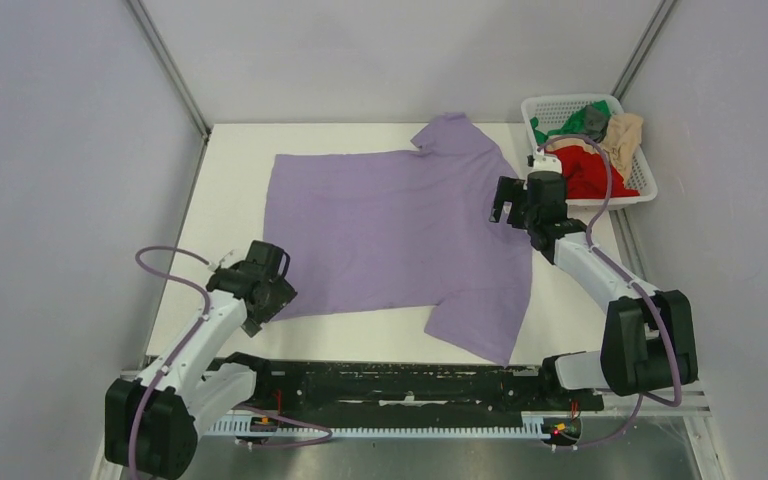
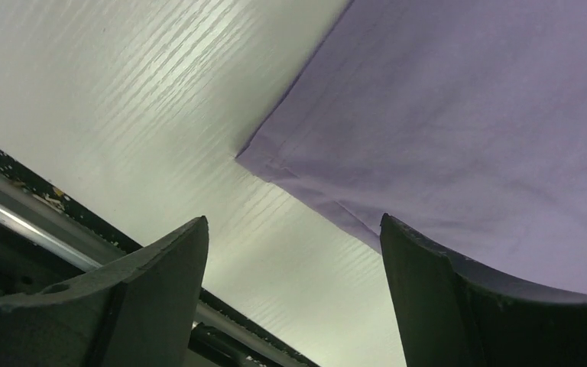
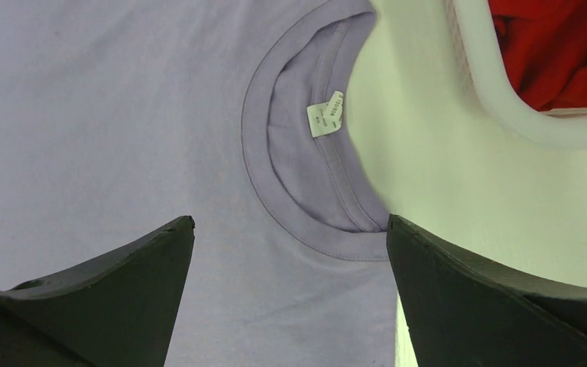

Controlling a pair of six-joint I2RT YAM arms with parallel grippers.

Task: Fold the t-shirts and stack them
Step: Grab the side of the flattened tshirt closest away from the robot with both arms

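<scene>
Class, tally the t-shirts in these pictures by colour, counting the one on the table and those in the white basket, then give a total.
Lavender t-shirt, spread on the table: 1
Red t-shirt, in the basket: 1
Green t-shirt, in the basket: 1
Beige t-shirt, in the basket: 1
Dark grey t-shirt, in the basket: 1
Total: 5

t-shirt [image 1: 390,230]: on table [image 1: 230,180] | basket [image 1: 560,101]: right rear corner | shirts [image 1: 586,178]: in basket

Bare white table [image 1: 225,190] is lying open down the left of the frame and along a strip at lower centre, while the spread lavender t-shirt [image 1: 390,225] is covering the middle and the white basket [image 1: 560,100] is crowding the upper right corner.
</scene>
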